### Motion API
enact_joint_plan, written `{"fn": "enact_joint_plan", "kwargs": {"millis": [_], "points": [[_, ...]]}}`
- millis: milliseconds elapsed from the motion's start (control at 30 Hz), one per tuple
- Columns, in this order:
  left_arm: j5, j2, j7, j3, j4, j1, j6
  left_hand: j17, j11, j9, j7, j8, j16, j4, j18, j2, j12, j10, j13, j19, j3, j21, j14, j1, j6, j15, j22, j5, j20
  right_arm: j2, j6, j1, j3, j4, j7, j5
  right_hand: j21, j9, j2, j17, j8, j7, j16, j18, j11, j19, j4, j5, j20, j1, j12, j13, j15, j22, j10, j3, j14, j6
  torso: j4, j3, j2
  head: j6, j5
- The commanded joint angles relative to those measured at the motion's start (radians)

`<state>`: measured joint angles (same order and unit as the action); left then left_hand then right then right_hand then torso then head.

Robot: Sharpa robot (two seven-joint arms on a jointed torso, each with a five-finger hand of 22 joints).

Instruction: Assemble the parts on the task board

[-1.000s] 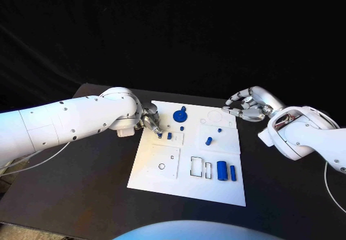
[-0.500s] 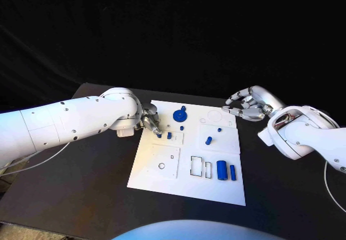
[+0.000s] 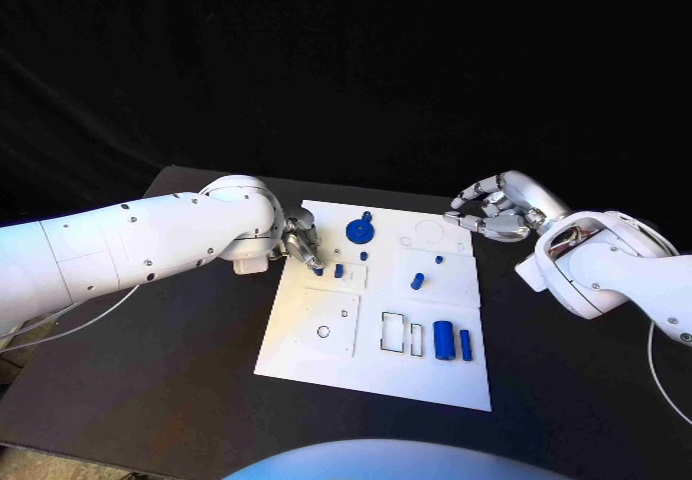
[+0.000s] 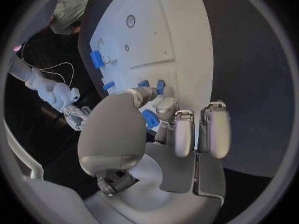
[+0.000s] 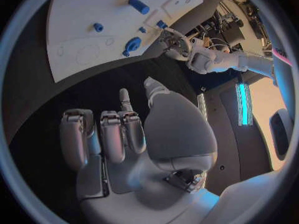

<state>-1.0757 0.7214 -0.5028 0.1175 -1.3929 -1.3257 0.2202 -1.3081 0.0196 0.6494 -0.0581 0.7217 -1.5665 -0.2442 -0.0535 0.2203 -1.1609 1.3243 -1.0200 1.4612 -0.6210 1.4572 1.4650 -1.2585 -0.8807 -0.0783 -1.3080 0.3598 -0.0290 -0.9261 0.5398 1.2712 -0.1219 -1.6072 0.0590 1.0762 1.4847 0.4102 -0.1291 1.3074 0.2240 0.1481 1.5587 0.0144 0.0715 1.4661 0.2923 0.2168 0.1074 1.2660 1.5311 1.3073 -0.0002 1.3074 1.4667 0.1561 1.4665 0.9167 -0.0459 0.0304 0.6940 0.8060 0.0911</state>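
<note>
Bright overhead light, dark background, fisheye-warped edges

black table (image 3: 173,400), black backdrop (image 3: 346,90) behind, cluttered bright room (image 5: 261,59)

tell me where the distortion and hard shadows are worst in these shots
Head view: little bending, strong light from above, the task board bright against the black table. Left wrist view: fisheye curves the board's edges, and the left hand looms large and shadowed underneath. Right wrist view: same bending, the right hand dim, a bright room behind it.
</note>
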Motion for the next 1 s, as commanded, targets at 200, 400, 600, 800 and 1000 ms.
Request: {"fn": "enact_joint_plan", "kwargs": {"millis": [200,400,600,800,1000], "points": [[0.005,-0.004,-0.002,0.002,-0.003,0.003,0.019,-0.263,0.001,0.001,0.001,0.007,-0.004,0.161,0.006,0.001,-0.006,0.009,-0.005,0.014,-0.173,0.006,0.106,-0.001,-0.008,-0.002,-0.045,0.007,0.004,0.0,0.0,-0.001,0.0,-0.001,-0.007,0.011,-0.001,-0.001,0.008,0.214,0.004,-0.003,-0.004,0.01,-0.007,0.055,-0.003,0.007,-0.009,0.002,0.0,0.22,-0.007,0.193,0.064,-0.002,0.093,0.004,0.0005,0.0,0.001,0.0,0.0],[0.019,-0.01,-0.001,0.004,0.002,0.004,0.017,-0.263,0.011,0.007,0.015,0.013,-0.004,0.14,0.006,0.019,-0.016,0.025,-0.018,0.016,-0.155,0.008,0.106,0.052,-0.021,-0.008,-0.05,0.001,0.006,0.0,0.0,-0.001,0.0,-0.001,-0.007,0.011,-0.001,-0.001,0.008,0.214,0.004,-0.003,-0.004,0.01,-0.007,0.055,-0.003,0.007,-0.009,0.002,0.0,0.22,-0.007,0.193,0.064,-0.002,0.093,0.004,0.0013,-0.0001,0.001,0.003,-0.001],[0.025,-0.015,-0.002,0.007,0.008,0.005,0.016,-0.263,0.017,0.007,0.024,0.012,-0.004,0.115,0.007,0.02,-0.018,0.03,-0.022,0.017,-0.129,0.009,0.106,0.087,-0.029,-0.014,-0.052,-0.002,0.012,0.0,0.0,-0.001,0.0,-0.001,-0.007,0.011,-0.002,-0.001,0.008,0.214,0.004,-0.003,-0.004,0.01,-0.007,0.055,-0.003,0.007,-0.009,0.003,-0.001,0.219,-0.007,0.193,0.063,-0.002,0.093,0.004,0.0022,-0.0008,0.001,0.003,-0.002],[0.028,-0.018,-0.003,0.009,0.013,0.006,0.015,-0.263,0.02,0.006,0.028,0.011,-0.004,0.096,0.007,0.021,-0.023,0.033,-0.029,0.017,-0.111,0.008,0.106,0.11,-0.038,-0.017,-0.052,-0.003,0.015,-0.001,0.0,-0.001,0.0,0.0,-0.007,0.011,-0.002,-0.001,0.008,0.214,0.004,-0.003,-0.004,0.01,-0.007,0.055,-0.003,0.007,-0.009,0.003,-0.001,0.219,-0.007,0.193,0.063,-0.002,0.093,0.004,0.0013,-0.0006,0.0,0.003,-0.003],[0.028,-0.02,-0.004,0.01,0.017,0.006,0.013,-0.263,0.022,0.006,0.03,0.01,-0.004,0.086,0.007,0.022,-0.024,0.034,-0.032,0.017,-0.102,0.008,0.106,0.121,-0.042,-0.018,-0.053,-0.004,0.016,-0.001,0.001,-0.001,0.0,0.0,-0.007,0.011,-0.003,-0.001,0.008,0.213,0.005,-0.003,-0.005,0.01,-0.007,0.054,-0.003,0.007,-0.01,0.003,-0.001,0.218,-0.007,0.192,0.062,-0.003,0.093,0.004,0.0004,-0.0005,0.0,0.004,-0.004]]}}
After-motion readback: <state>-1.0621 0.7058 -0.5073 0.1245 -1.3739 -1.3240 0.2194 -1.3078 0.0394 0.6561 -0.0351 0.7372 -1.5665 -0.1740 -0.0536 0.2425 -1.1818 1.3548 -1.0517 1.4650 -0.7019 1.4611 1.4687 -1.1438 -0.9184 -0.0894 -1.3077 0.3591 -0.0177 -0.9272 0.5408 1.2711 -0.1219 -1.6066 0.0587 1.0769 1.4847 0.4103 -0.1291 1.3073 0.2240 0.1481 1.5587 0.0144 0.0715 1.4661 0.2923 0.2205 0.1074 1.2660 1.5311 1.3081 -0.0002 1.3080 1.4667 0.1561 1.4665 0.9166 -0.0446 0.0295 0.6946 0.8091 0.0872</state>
